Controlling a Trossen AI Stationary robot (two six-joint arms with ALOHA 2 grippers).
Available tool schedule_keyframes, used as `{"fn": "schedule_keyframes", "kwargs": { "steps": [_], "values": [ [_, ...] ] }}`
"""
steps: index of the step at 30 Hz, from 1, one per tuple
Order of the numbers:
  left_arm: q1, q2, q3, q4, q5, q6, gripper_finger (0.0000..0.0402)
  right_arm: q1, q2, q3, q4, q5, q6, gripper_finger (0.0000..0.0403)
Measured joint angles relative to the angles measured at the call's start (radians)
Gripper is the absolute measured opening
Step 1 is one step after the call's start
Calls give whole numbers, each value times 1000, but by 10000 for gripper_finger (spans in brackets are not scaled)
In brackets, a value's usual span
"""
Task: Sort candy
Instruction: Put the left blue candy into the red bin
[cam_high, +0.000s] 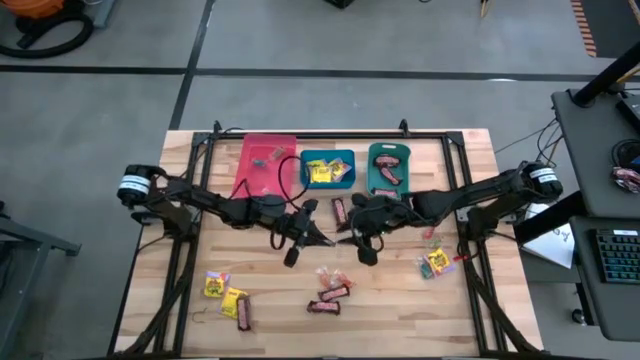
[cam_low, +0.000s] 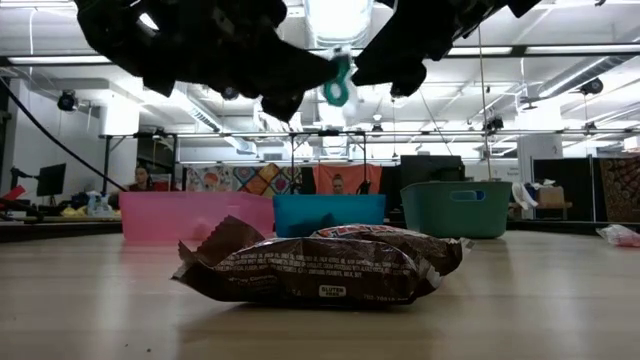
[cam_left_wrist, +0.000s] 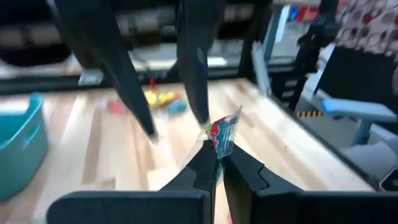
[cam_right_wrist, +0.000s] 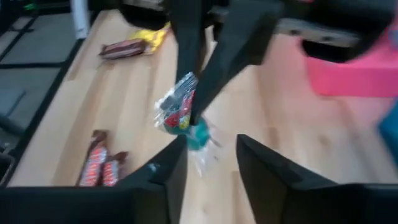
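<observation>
A small clear-wrapped candy (cam_left_wrist: 222, 130) with red and teal inside is held in the air over the table's middle by my left gripper (cam_left_wrist: 217, 154), which is shut on it. In the low view the candy (cam_low: 337, 86) hangs high above the table. My right gripper (cam_right_wrist: 208, 149) is open and faces it from the right, with its fingers apart just short of the candy (cam_right_wrist: 181, 115); I cannot tell whether they touch it. Both grippers meet near the middle of the table (cam_high: 336, 238). Other candy lies loose on the table. My left gripper pinches the candy by one end of its clear wrapper (cam_left_wrist: 218, 144) between its two fingertips. It comes in about level from the table's left. The rest of the candy sticks out beyond the fingertips, lifted clear of the table.
Pink bin (cam_high: 268, 160), blue bin (cam_high: 327, 170) and teal bin (cam_high: 388, 166) stand in a row at the far side. Yellow packets (cam_high: 216, 285) and brown bars (cam_high: 331, 296) lie near the front edge, and a yellow packet (cam_high: 437, 262) lies right. One bar (cam_high: 340, 211) lies by the grippers.
</observation>
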Motion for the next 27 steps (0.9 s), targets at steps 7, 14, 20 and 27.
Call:
{"fn": "schedule_keyframes", "kwargs": {
  "steps": [7, 14, 20, 27],
  "values": [
    [95, -181, 0, -369, -97, 0, 2, -26, -55, 2, -73, 127, 14, 184],
    [198, -389, 48, -822, -422, -59, 1, -26, -64, 2, -81, 141, 17, 190],
    [357, -436, 70, -1062, -582, -48, 1, -27, -41, 1, -93, 141, 25, 180],
    [568, -359, 65, -1085, -584, -96, 1, -27, -39, 1, -95, 141, 54, 176]
  ]
}}
